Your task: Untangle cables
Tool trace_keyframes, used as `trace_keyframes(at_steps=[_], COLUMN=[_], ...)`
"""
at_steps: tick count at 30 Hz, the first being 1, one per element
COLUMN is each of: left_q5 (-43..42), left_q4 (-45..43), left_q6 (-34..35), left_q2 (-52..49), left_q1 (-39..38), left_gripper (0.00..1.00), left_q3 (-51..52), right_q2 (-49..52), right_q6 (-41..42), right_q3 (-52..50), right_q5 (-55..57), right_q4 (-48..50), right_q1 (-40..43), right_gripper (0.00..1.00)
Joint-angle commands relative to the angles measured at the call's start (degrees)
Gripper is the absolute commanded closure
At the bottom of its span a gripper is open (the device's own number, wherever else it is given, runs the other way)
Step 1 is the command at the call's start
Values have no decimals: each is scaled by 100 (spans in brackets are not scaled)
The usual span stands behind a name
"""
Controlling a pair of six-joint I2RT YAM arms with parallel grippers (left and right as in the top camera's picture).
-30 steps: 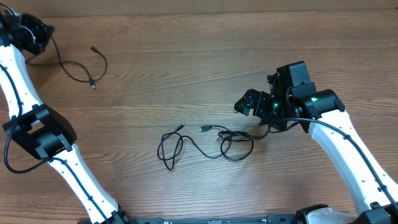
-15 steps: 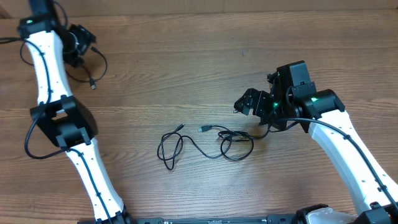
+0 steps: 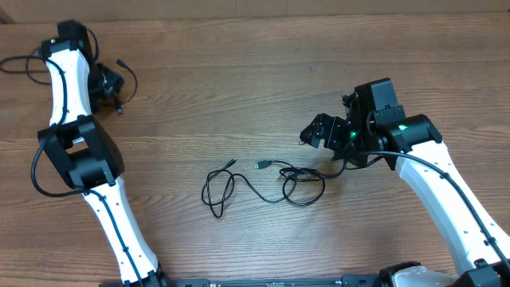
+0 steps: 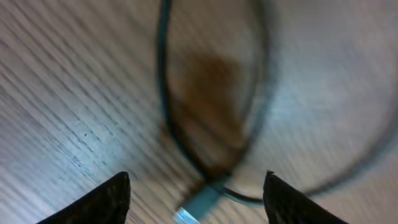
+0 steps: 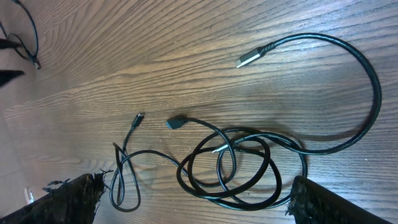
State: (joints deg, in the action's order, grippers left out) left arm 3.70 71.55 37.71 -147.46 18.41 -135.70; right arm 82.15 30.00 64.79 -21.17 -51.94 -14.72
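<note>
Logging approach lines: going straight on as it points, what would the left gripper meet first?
Likely the pale-tipped plug of the thin black cable, lying between the left gripper's open fingers; blur leaves depth unclear.

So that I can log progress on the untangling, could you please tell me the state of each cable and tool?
Centre cables: tangled together in a coil, lying ungripped.
Far-left cable: apart from the others, loosely looped, ungripped.
Left tool: open, over that cable's plug.
Right tool: open, holding nothing.
</note>
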Motion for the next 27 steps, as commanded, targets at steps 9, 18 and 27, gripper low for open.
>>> trace_keyframes(at_steps=[9,18,27], left_q5=[-527,-516,-1051], left_q4=[-1088,-1237,-2105], left_q6=[92,195,323], left_q2=[-96,-496,-601], left_q1=[33,31,90], left_gripper=[32,73,96], left_q3=[673,699,697], right_q2=[28,28,28], right_q6=[-2,0,0], right_q3=[-42,-42,-42], right_q5=[-28,-31,-28], right_q4=[39,39,-85], right_q1=[-22,-22,-22], right_gripper=[3,3,3])
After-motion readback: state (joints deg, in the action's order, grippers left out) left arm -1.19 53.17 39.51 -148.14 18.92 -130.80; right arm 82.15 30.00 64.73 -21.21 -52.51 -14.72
